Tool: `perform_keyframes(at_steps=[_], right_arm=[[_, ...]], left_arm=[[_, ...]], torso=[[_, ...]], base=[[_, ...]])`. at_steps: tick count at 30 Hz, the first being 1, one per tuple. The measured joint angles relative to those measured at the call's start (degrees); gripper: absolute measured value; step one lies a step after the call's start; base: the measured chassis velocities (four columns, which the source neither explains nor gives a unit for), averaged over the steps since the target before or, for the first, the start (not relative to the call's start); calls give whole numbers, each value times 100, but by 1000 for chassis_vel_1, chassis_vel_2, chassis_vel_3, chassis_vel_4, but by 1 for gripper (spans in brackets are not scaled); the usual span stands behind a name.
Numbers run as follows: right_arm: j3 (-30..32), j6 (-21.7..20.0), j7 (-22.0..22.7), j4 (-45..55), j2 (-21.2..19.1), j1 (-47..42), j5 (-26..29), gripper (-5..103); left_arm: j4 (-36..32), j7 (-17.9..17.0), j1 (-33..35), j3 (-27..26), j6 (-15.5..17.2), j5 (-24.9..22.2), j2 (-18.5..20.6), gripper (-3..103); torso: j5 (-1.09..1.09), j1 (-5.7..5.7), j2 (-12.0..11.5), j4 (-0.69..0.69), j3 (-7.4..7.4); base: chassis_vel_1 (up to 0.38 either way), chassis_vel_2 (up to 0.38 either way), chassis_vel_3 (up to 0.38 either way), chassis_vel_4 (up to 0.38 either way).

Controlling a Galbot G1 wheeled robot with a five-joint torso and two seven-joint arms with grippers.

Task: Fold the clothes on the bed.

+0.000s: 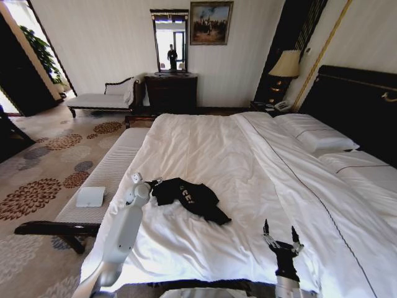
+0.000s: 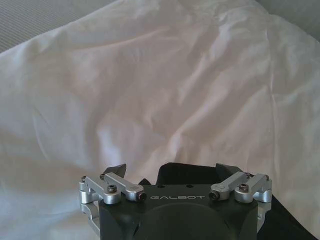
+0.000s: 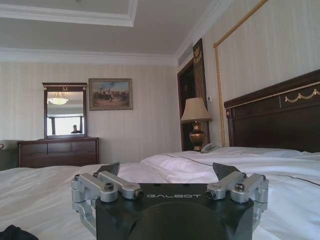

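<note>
On the bed (image 1: 260,180) the T-shirt (image 1: 189,198) lies crumpled near the left edge, long axis running from near-right to far-left. My left pincer (image 1: 152,184) sits at its left end, jaws spread, holding nothing; my right pincer (image 1: 280,239), likewise spread and empty, hangs well apart to the right.

Crumpled black T-shirt (image 1: 189,198) with white lettering near the bed's (image 1: 248,161) foot edge, left pincer (image 1: 152,184) at its far-left corner, right pincer (image 1: 280,238) fingers spread, held about level over the bed's near edge, well apart from the shirt
</note>
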Motion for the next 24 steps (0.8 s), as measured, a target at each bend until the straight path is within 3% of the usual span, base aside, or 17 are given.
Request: perform_keyframes(at_steps=[3,5,7,9,13,15,18,24], right_arm=[[9,-2,9,-64,16,36,-9,100],[9,-3,10,-81,27,47,-15,100],[3,-3,11,-100,51,59,-32,100],[-2,-2,11,-107,61,62,-45,100],[-15,6,11,-123,81,68,-98,100],[-15,8,11,-123,77,68,-101,100],[-1,12,11,-123,49,63,-103,100],[11,14,29,-124,28,61,-103,100]], left_arm=[[106,-338,-98,29,109,-300,-32,100],[105,-366,-100,28,111,-345,-32,103],[91,-378,-98,25,113,-425,-21,94],[85,-378,-97,23,113,-442,-13,94],[72,-371,-78,-8,112,-533,12,74],[59,-370,-69,-18,110,-564,11,74],[29,-370,-41,-36,104,-645,4,57],[-29,-340,3,-45,97,-687,-9,40]], torso=[[0,0,0,1,0],[1,0,0,1,0],[-1,0,0,1,0],[0,0,0,1,-1],[0,0,0,1,-1],[0,0,0,0,-1],[0,-1,1,1,-1],[0,-1,1,0,-1]], base=[[0,0,0,0],[0,0,0,0],[0,0,0,0],[0,0,0,0],[0,0,0,0],[0,0,0,0],[0,0,0,0],[0,0,0,0]])
